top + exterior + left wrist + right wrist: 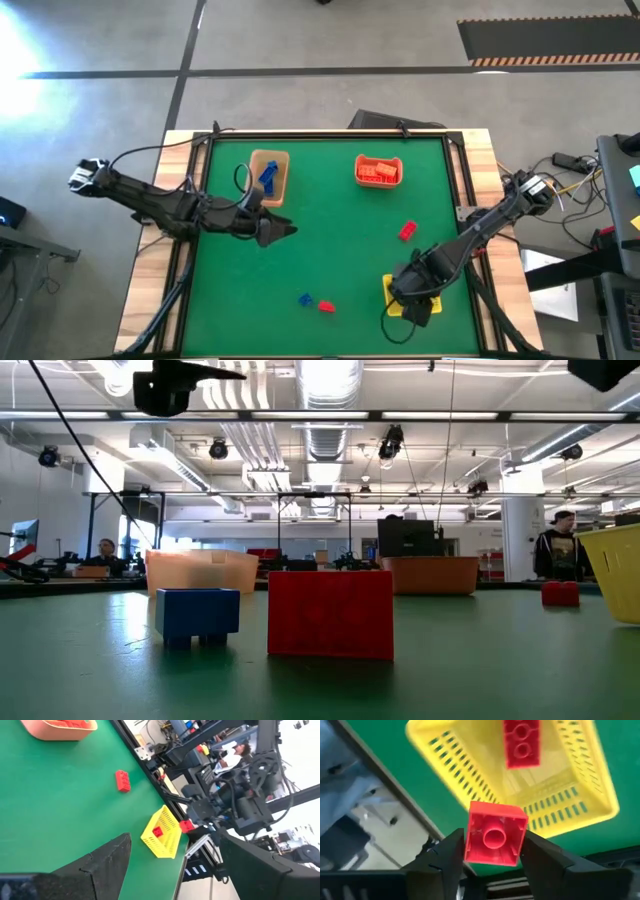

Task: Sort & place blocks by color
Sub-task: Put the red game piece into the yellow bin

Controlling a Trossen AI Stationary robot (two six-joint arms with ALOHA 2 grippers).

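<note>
Nearest to our right gripper (492, 852) is what it carries: a small red block (495, 839), clamped between the two fingers with its hollow underside facing the wrist camera. Just beyond it sits the yellow bin (555, 805), and we judge the block to hang over the bin's near rim rather than over its middle. One longer red brick (521, 742) already lies on the bin floor, its long axis running away from the held block toward the far wall. So the release, as we read it, turns on carrying the block a little farther inward, along that same line.

From above, the right gripper (415, 298) covers much of the yellow bin (390, 288) at the table's near right edge. Farther out, a loose red block (407, 231) lies nearer the right arm. A blue block (306, 299) and a red one (326, 306) lie side by side near the front edge. Our left gripper (278, 231) is moving just beside the tan bin (281, 158) holding blue pieces, its fingers apart and empty. The orange bin (378, 159) is farthest.
</note>
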